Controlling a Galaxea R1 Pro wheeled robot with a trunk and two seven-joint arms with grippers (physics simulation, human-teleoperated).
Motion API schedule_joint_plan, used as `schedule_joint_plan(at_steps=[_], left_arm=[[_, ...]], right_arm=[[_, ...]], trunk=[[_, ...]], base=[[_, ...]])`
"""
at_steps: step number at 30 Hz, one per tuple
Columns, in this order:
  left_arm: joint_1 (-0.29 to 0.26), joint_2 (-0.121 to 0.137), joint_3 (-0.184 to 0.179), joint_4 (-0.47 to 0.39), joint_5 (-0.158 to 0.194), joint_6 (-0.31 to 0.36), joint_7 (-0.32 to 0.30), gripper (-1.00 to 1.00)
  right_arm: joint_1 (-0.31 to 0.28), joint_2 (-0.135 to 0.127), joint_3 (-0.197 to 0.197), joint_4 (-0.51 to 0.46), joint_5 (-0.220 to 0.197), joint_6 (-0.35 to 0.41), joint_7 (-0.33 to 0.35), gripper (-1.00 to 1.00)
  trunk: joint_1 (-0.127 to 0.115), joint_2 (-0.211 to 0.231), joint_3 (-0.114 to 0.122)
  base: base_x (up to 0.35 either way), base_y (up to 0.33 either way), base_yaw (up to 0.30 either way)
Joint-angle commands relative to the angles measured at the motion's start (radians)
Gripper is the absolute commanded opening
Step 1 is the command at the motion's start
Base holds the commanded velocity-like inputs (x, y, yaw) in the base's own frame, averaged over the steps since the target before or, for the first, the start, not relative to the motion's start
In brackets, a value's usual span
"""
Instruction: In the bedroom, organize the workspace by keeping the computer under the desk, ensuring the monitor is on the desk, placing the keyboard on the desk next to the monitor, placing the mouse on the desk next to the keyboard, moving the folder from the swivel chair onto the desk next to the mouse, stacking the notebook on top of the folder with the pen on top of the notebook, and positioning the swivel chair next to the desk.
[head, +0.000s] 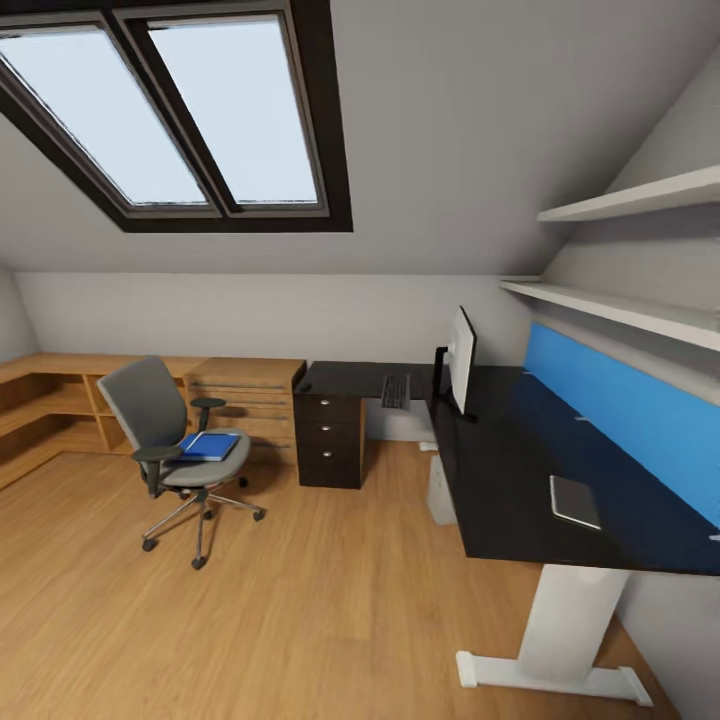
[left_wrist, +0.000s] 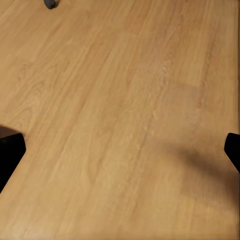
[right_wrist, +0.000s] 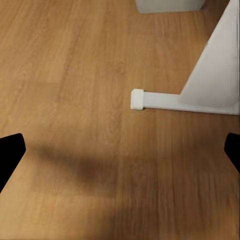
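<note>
Your left gripper (left_wrist: 120, 150) has its jaws spread wide and empty, fingertips at the frame edges, with nothing under them but bare wooden floor (left_wrist: 115, 100) and a chair castor (left_wrist: 50, 4) far ahead. Your right gripper (right_wrist: 120, 150) is likewise spread and empty, over floor, with the desk's white pedestal foot (right_wrist: 165, 100) just ahead of its fingertips and what appears to be the foot of the computer (head: 440, 490) beyond that. In the head view, the folder (head: 210, 446) lies flat on the seat of the swivel chair (head: 165, 425), well apart from both grippers, ahead and to your left; judged on side alone, the left arm is the nearer. Its long axis runs roughly across the seat, skewed to the chair front. The desk (head: 500, 470) stands to your right, carrying the monitor (head: 461, 358) edge-on, the keyboard (head: 395, 391) beside it, and the notebook (head: 575, 501) near the front end. Mouse and pen cannot be made out. Assessment: neither arm can reach the folder from here; you must drive the base toward the chair first.
</note>
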Motion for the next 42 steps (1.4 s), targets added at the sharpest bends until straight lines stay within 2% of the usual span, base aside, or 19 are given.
schedule_joint_plan(at_steps=[1, 18, 28, 38, 42], left_arm=[[0.0, -0.001, -0.001, 0.0, 0.001, -0.004, 0.003, 1.0], [0.0, 0.0, -0.001, 0.0, 0.001, -0.004, 0.004, 1.0], [0.0, 0.0, 0.0, 0.0, 0.001, -0.003, 0.005, 1.0], [-0.001, 0.001, 0.0, 0.0, 0.001, -0.003, 0.005, 1.0], [-0.001, 0.001, 0.0, 0.0, 0.001, -0.003, 0.005, 1.0]], right_arm=[[0.0, 0.0, -0.009, 0.002, 0.007, -0.007, 0.003, 1.0], [0.001, 0.026, -0.009, 0.002, 0.006, -0.006, 0.002, 1.0], [0.001, 0.031, -0.011, 0.002, 0.001, 0.0, -0.003, 1.0], [0.001, 0.036, -0.012, 0.001, 0.0, -0.001, -0.003, 1.0], [0.001, 0.046, -0.012, 0.001, 0.001, -0.003, -0.002, 1.0]], trunk=[[0.0, -0.001, -0.002], [0.0, -0.001, -0.002], [0.0, -0.001, -0.002], [0.0, -0.001, -0.002], [0.0, -0.001, -0.002]], base=[[-0.003, -0.284, 0.0], [-0.001, -0.31, 0.0], [-0.002, -0.319, 0.0], [-0.091, -0.318, 0.0], [-0.128, -0.312, 0.0]])
